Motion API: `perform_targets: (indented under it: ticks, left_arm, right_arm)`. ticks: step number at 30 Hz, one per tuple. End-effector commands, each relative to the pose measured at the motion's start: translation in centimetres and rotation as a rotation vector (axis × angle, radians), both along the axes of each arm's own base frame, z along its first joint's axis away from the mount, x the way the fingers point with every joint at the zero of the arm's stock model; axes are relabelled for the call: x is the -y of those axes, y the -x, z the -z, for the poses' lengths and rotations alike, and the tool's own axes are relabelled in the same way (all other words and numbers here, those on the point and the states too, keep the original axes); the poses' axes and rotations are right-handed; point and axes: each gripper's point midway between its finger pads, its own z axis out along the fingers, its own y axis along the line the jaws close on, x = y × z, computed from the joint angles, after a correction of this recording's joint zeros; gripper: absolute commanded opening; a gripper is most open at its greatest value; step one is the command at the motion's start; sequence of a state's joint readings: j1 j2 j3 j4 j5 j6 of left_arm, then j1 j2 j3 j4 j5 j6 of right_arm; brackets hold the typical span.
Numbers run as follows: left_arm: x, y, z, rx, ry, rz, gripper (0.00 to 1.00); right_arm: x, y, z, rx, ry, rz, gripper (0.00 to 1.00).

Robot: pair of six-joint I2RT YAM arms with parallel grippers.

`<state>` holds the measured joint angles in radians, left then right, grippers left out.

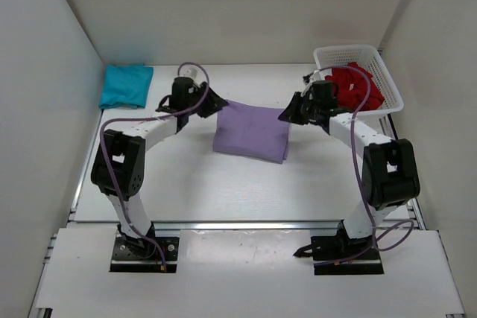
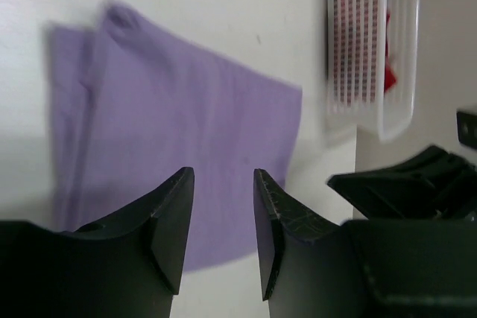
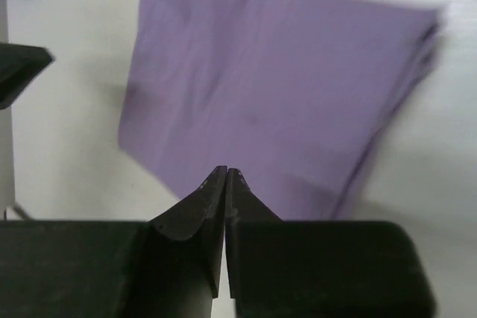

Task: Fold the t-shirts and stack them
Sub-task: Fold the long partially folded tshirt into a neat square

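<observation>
A lavender t-shirt [image 1: 252,132] lies folded flat in the middle of the table; it also shows in the left wrist view [image 2: 171,132] and the right wrist view [image 3: 276,94]. A teal t-shirt [image 1: 125,85] lies folded at the back left. A deep red t-shirt [image 1: 356,87] sits crumpled in the white mesh basket [image 1: 390,88] at the back right. My left gripper [image 2: 222,180] is open and empty above the lavender shirt's left edge. My right gripper [image 3: 226,175] is shut and empty above its right edge.
The basket [image 2: 373,42] stands at the back right against the wall. White walls close in the table on the left, back and right. A metal rail runs along the table's near edge [image 1: 246,223].
</observation>
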<state>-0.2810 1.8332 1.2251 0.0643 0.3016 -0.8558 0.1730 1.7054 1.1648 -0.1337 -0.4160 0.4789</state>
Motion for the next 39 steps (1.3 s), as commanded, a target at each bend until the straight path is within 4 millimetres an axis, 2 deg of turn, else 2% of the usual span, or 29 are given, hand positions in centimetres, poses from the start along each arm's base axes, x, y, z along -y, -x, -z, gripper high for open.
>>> perform_targets:
  ticks: [1,4,6,7,8,9,10,12,13,14,15,16,17,18,20,21,22,24,25,26,27,28,30,31,33,34,35,36,39]
  left_arm:
    - [4.4,4.5,1.0,0.024,-0.015,0.122,0.48]
    - [4.6,7.3,6.8,-0.102,-0.032,0.149,0.45]
    - [3.7,8.9,9.5,-0.164,-0.017,0.145,0.41]
    - [3.1,10.3,10.7,-0.192,-0.006,0.148,0.4]
    - [2.7,10.7,10.9,-0.204,0.011,0.135,0.39]
    - [2.2,12.0,11.8,-0.219,0.006,0.133,0.39]
    - [1.7,13.3,12.0,-0.221,0.006,0.135,0.38]
    - [1.3,15.6,12.0,-0.219,0.015,0.136,0.38]
    - [0.9,16.6,11.6,-0.204,0.03,0.134,0.39]
    - [0.6,17.2,10.9,-0.181,0.041,0.129,0.4]
    - [0.5,17.5,10.3,-0.175,0.057,0.129,0.4]
    - [0.2,17.4,9.2,-0.148,0.07,0.12,0.4]
    - [0.5,17.1,7.6,-0.112,0.09,0.128,0.41]
    - [0.6,16.9,6.9,-0.102,0.089,0.127,0.41]
    - [1.6,15.5,3.3,-0.012,0.091,0.134,0.43]
    - [1.6,14.7,2.9,0.002,0.081,0.117,0.44]
    - [2.6,13.7,1.4,0.044,0.08,0.126,0.45]
    - [4.3,10.9,0.4,0.062,0.055,0.14,0.45]
    - [4.7,10.2,0.3,0.057,0.052,0.138,0.45]
    - [5.4,8.4,0.3,0.051,0.058,0.144,0.44]
    - [5.9,6.6,0.9,0.032,0.054,0.141,0.42]
    - [6.6,6.2,1.2,0.021,0.064,0.161,0.41]
    - [7.3,3.4,2.4,0.003,0.058,0.139,0.4]
    - [7.2,2.8,3.0,-0.007,0.042,0.131,0.4]
    - [7.7,0.3,4.9,-0.031,0.008,0.116,0.4]
    - [7.5,0.0,7.3,-0.079,-0.014,0.115,0.39]
    - [7.1,-1.2,6.9,-0.068,-0.012,0.107,0.39]
    - [6.4,-2.1,8.2,-0.099,-0.014,0.085,0.38]
    - [4.5,-3.1,9.6,-0.121,0.023,0.044,0.37]
  right_arm:
    - [-3.0,3.3,1.8,0.011,-0.014,-0.06,0.01]
    - [-3.5,5.4,5.5,-0.057,-0.005,-0.079,0.0]
    - [-3.3,6.5,7.5,-0.1,0.005,-0.071,0.0]
    - [-3.1,7.4,8.9,-0.13,0.015,-0.071,0.0]
    - [-2.6,8.4,10.2,-0.157,0.033,-0.063,0.0]
    - [-2.5,9.6,10.9,-0.17,0.029,-0.074,0.0]
    - [-3.0,9.9,10.5,-0.157,0.016,-0.083,0.0]
    - [-2.5,11.9,11.3,-0.177,0.024,-0.072,0.0]
    - [-2.6,12.8,11.1,-0.168,0.019,-0.088,0.0]
    - [-2.8,12.9,10.0,-0.146,0.004,-0.091,0.0]
    - [-2.9,13.3,10.1,-0.145,0.009,-0.098,0.0]
    - [-2.9,13.3,9.1,-0.132,0.008,-0.102,0.0]
    - [-3.0,13.3,8.2,-0.113,0.022,-0.116,0.0]
    - [-3.1,12.3,6.8,-0.074,0.022,-0.121,0.0]
    - [-2.7,11.1,4.8,-0.033,0.021,-0.116,0.0]
    - [-2.6,9.6,3.4,0.005,0.017,-0.105,0.0]
    - [-2.7,8.5,2.7,0.025,0.02,-0.112,0.0]
    - [-2.0,6.9,3.4,-0.005,0.032,-0.096,0.0]
    - [-1.8,5.4,2.4,0.02,0.022,-0.085,0.0]
    - [-2.0,4.4,2.4,0.02,0.016,-0.091,0.0]
    - [-1.6,3.7,3.0,0.01,0.02,-0.077,0.0]
    - [-1.4,2.6,2.4,0.03,0.021,-0.069,0.0]
    - [-1.5,1.4,4.1,-0.007,0.045,-0.08,0.0]
    - [-1.3,0.2,3.4,0.015,0.05,-0.072,0.0]
    - [-0.6,-1.3,5.0,-0.017,0.052,-0.059,0.0]
    - [-0.2,-1.8,5.2,-0.03,0.052,-0.053,0.0]
    - [-0.2,-2.3,6.1,-0.046,0.058,-0.051,0.0]
    - [0.2,-2.5,6.8,-0.061,0.059,-0.044,0.0]
    - [0.7,-2.7,8.4,-0.088,0.036,-0.031,0.0]
